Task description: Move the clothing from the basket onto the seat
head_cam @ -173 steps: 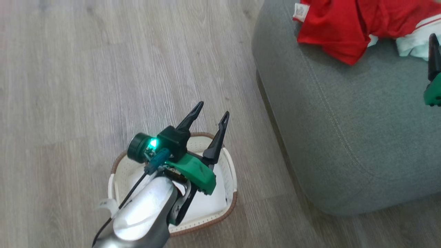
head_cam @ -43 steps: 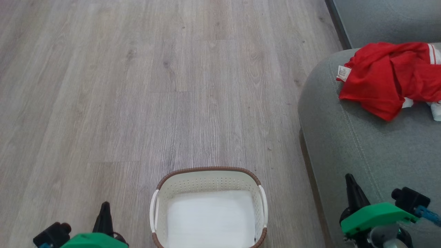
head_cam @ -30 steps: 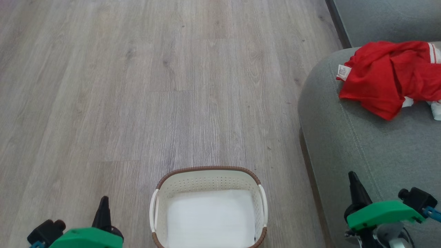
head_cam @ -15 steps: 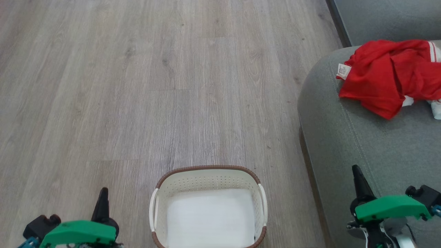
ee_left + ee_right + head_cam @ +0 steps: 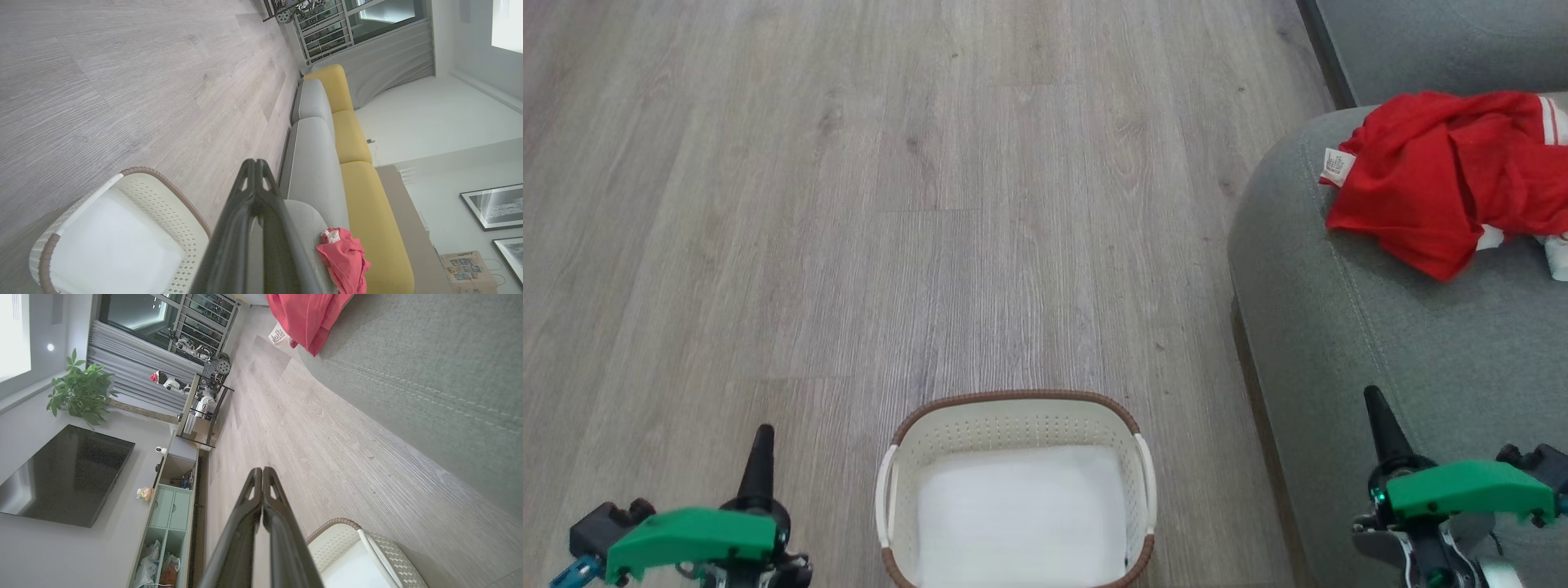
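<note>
Head view has the clothing heaped on the seat far right, well beyond the right gripper, which like the left gripper is pinched together, empty.

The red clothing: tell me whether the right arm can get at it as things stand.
Probably yes: only bare seat lies between the right gripper and the clothing; its jaws are shut.

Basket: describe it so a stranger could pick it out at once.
Find the grey-green seat on the head view's right; wood floor lies to its left. On that floor, by the bottom edge, stands the basket. It is oval, cream and perforated, with a brown braided rim, unlike the red clothing heaped on the seat.
</note>
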You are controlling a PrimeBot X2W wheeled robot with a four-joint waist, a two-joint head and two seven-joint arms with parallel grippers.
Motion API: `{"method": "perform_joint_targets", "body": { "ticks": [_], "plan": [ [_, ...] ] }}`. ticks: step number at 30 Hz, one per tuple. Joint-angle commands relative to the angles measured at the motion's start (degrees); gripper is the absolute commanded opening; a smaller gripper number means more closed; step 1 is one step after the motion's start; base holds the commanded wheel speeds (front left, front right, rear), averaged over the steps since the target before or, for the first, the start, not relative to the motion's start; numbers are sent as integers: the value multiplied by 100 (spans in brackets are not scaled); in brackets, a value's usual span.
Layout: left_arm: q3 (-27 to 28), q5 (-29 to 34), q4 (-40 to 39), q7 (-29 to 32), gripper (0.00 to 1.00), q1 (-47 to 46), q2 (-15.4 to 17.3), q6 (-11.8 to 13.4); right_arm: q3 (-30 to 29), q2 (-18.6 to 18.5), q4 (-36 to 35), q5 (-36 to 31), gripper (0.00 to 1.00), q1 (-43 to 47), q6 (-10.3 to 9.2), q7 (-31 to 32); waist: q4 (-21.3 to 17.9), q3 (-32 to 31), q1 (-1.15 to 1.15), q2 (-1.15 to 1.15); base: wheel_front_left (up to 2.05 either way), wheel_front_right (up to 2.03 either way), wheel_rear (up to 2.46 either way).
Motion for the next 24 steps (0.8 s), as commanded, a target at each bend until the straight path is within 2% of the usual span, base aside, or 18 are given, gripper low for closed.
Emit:
{"method": "perform_joint_targets", "body": {
  "ticks": [1,24],
  "plan": [
    [196,-158,-161,60,0,-324,22,-65,47,-9,-243,180,0,-331,0,48,-1,2,0,0,0,0,0],
    [443,-1579,-160,438,0,-635,3,-342,-111,-6,-439,1704,0,-398,-1,430,-12,43,0,0,0,0,0]
  ]
}}
